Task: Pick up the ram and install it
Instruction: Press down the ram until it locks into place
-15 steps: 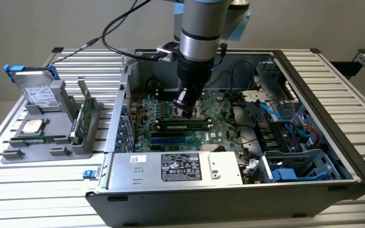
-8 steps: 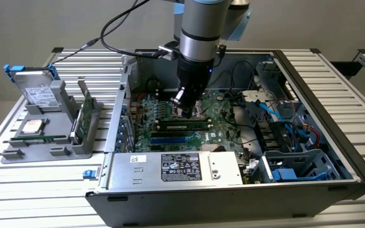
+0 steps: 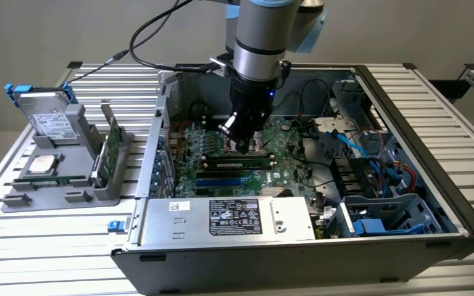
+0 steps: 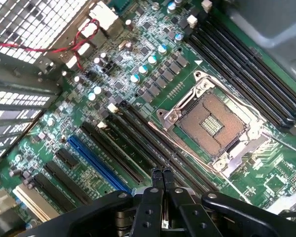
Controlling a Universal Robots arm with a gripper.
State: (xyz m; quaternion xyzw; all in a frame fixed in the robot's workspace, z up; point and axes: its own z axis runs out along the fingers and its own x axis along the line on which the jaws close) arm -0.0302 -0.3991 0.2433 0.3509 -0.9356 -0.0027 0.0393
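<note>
Gripper (image 4: 162,174) pressed together, empty, over motherboard (image 4: 153,98) slots; exterior view shows ram (image 3: 237,164) seated mid-board, wrist view the bare CPU socket (image 4: 212,123).

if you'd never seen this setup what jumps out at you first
First the open computer case in the middle of the slatted table, with the robot arm reaching straight down into it and its shut gripper just above the green motherboard. In the wrist view the bare processor socket gleams among rows of black slots. On the exterior view's left a grey holder keeps spare parts.
</note>
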